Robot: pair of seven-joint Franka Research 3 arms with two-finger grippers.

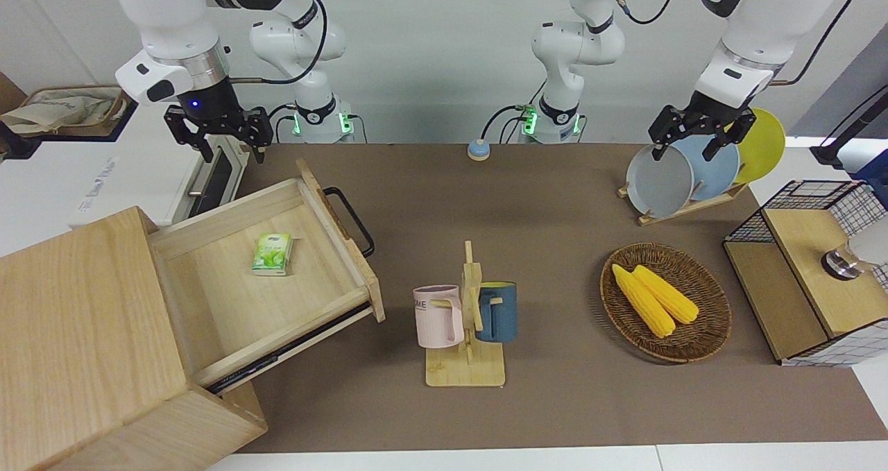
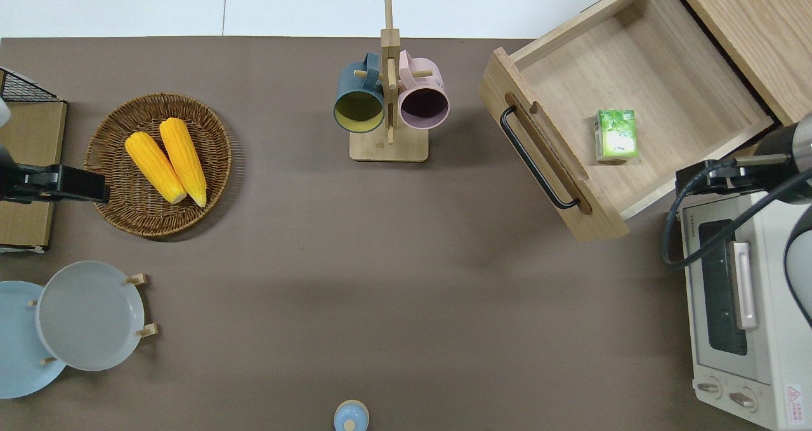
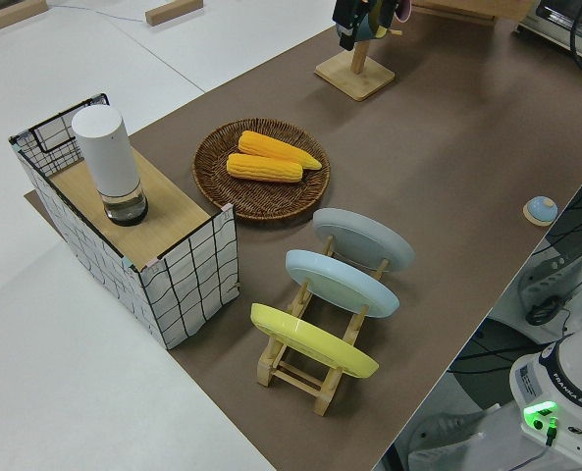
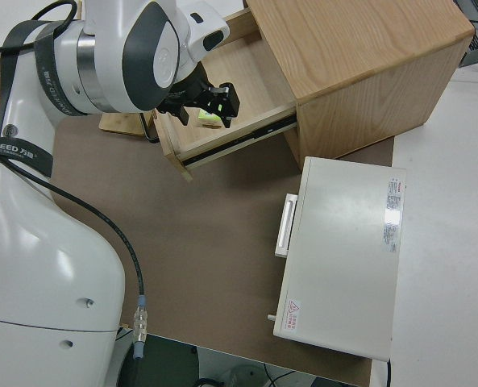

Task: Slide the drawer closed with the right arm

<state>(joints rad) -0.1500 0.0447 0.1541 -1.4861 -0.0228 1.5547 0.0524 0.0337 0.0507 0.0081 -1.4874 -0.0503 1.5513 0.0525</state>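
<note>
One wide shallow pale-wood tray drawer (image 1: 270, 277) with a black metal bar handle (image 1: 352, 220), pulled well out of its big pale-wood box cabinet (image 1: 90, 332) at the right arm's end of the brown-covered desk (image 1: 541, 401); inside it lies a small green-and-white packet (image 1: 271, 254), flat on the drawer floor

One right end effector (image 1: 227, 145), black, on a white jointed arm with a blue wrist light, held in the air over the gap between the drawer's nearer side wall and the white toaster oven with steel handle (image 2: 739, 304); fingers spread apart, holding nothing, clear of the drawer and its handle

One left end effector (image 1: 692, 143), parked, fingers apart and empty

One wooden mug tree (image 1: 468, 332) near the desk's middle, carrying a pink mug (image 1: 438, 316) and a dark blue mug (image 1: 497, 311)

One round woven wicker basket (image 1: 707, 339) holding two yellow corn cobs (image 1: 655, 301)

One wooden plate rack (image 3: 310, 373) with a grey, a pale blue and a yellow plate standing on edge

One wire-mesh and wood box (image 1: 805, 277) toward the left arm's end
</note>
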